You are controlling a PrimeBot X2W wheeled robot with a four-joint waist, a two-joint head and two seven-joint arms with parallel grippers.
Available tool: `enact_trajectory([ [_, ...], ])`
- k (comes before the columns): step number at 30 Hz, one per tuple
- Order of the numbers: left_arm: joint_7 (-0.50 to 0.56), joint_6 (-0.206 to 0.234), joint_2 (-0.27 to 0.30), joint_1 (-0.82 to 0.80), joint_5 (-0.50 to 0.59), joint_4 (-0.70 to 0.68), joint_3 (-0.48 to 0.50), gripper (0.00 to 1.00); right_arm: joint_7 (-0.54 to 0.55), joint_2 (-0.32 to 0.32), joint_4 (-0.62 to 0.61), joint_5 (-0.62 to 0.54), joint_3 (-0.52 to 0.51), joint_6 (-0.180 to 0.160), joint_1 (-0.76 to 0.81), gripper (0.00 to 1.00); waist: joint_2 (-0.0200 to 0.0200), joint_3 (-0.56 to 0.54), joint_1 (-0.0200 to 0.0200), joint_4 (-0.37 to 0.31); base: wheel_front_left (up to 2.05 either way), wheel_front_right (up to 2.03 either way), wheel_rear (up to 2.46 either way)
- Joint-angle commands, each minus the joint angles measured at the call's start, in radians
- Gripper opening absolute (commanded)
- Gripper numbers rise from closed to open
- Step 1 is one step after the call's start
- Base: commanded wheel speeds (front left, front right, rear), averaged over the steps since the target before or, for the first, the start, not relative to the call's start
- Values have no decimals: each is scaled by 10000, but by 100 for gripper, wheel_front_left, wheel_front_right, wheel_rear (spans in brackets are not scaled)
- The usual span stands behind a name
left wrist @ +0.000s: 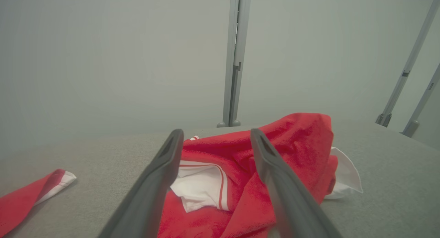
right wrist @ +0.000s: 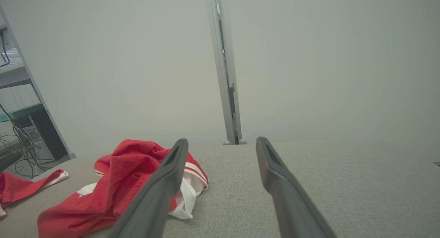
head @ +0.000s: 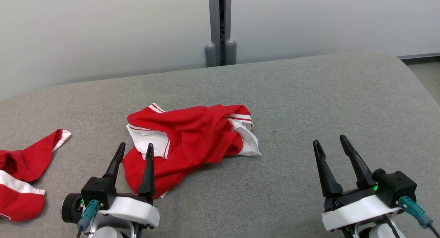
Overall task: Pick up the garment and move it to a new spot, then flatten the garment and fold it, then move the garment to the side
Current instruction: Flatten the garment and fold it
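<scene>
two tools stand ready, both with jaws spread wide and nothing held between them. the left tool (head: 136, 147) hovers at the near-left edge of the garment (head: 192, 138) and overlaps the cloth in the head view; whether it touches cannot be told. the right tool (head: 330, 141) is well apart from the garment, over bare bench (head: 309, 104).

location: the garment lies crumpled in a heap near the middle of the grey fabric-covered bench, red cloth with white trim (head: 249, 141) showing at several folds. a second red piece (head: 20, 176) lies apart at the far left; do not confuse it with the work item.

handling, as judged: light, soft and limp. it will sag when lifted, hold no shape, and may drag on the textured bench cover. not fragile.

grasp point, as judged: pinch a raised fold or the white trim, where layers are doubled and stand proud of the surface. avoid a flat single layer, which the tool may slide over. a hold on one edge only will let the rest trail; a two-point hold is advised for flattening.
</scene>
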Motion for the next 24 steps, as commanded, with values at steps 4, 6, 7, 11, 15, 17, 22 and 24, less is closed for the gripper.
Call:
enact_trajectory([
  [4,-4,232,39,139,-102,35,-83,100,-50,-10,103,-55,79,24,116,100,-1,-74,0,141,0,0,0],
  [6,-4,247,39,56,-110,60,-115,100,-50,22,93,64,99,24,66,100,-1,-46,0,169,0,0,0],
  [7,-4,219,39,5,-113,78,-141,100,-50,51,48,159,76,24,9,100,-1,-8,0,176,0,0,0],
  [11,-4,118,39,-276,-94,180,-97,100,-50,76,-91,257,86,24,-200,100,-1,193,0,178,0,0,0],
  [15,-4,90,39,-543,-72,310,8,100,-50,25,-174,257,127,24,-272,100,-1,421,0,198,0,0,0],
  [17,-4,57,40,-752,-7,462,64,100,-50,-15,-229,261,122,24,-366,100,-1,563,0,216,0,0,0],
  [22,-4,-98,184,-1751,7,1306,284,100,-50,-114,-333,261,174,24,-575,100,-1,1050,0,284,0,0,0],
  [24,-4,-236,168,-2322,-285,1760,446,100,-50,-162,-376,246,227,24,-732,100,-1,1284,0,290,0,0,0],
])
